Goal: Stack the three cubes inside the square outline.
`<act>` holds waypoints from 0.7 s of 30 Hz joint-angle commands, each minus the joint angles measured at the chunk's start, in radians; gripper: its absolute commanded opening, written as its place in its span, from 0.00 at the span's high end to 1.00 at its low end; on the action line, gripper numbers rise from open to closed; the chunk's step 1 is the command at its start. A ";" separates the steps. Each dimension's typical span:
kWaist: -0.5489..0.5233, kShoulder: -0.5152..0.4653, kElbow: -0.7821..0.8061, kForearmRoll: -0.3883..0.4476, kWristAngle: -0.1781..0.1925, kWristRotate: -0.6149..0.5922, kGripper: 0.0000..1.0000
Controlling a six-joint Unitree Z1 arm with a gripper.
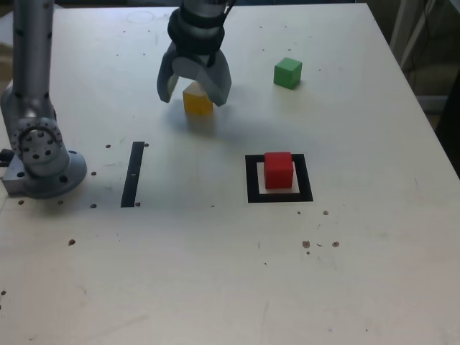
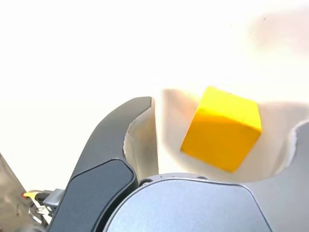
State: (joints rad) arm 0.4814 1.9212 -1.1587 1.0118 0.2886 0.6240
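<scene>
The red cube [image 1: 278, 170] stands inside the black square outline [image 1: 251, 180] at the centre right of the exterior view. Far back, towards that view's right, the green cube [image 1: 287, 72] sits alone on the table. My gripper [image 1: 194, 88] hangs over the yellow cube [image 1: 198, 102] at the back centre, jaws spread, one finger on each side of it. In the wrist view the yellow cube [image 2: 222, 128] lies turned at an angle between the dark fingers [image 2: 120, 130], with pale gaps on both sides. My gripper [image 2: 224, 116] is open and not pressing the cube.
A narrow black strip [image 1: 133, 174] lies on the white table [image 1: 215, 273] at the exterior view's left. The arm's grey base [image 1: 39, 151] stands at the left edge. Small dark specks dot the tabletop. Table edges run along the right and back.
</scene>
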 commanded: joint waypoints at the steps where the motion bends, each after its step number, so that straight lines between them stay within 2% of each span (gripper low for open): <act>1: 0.006 0.007 0.001 -0.006 -0.009 0.008 0.16; 6: 0.008 0.003 0.009 -0.021 -0.030 0.021 0.29; 11: 0.008 -0.007 0.012 -0.047 -0.032 0.024 0.46; 21: 0.008 -0.046 0.009 -0.050 -0.036 0.025 0.62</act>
State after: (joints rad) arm 0.4886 1.8840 -1.1478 0.9607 0.2534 0.6472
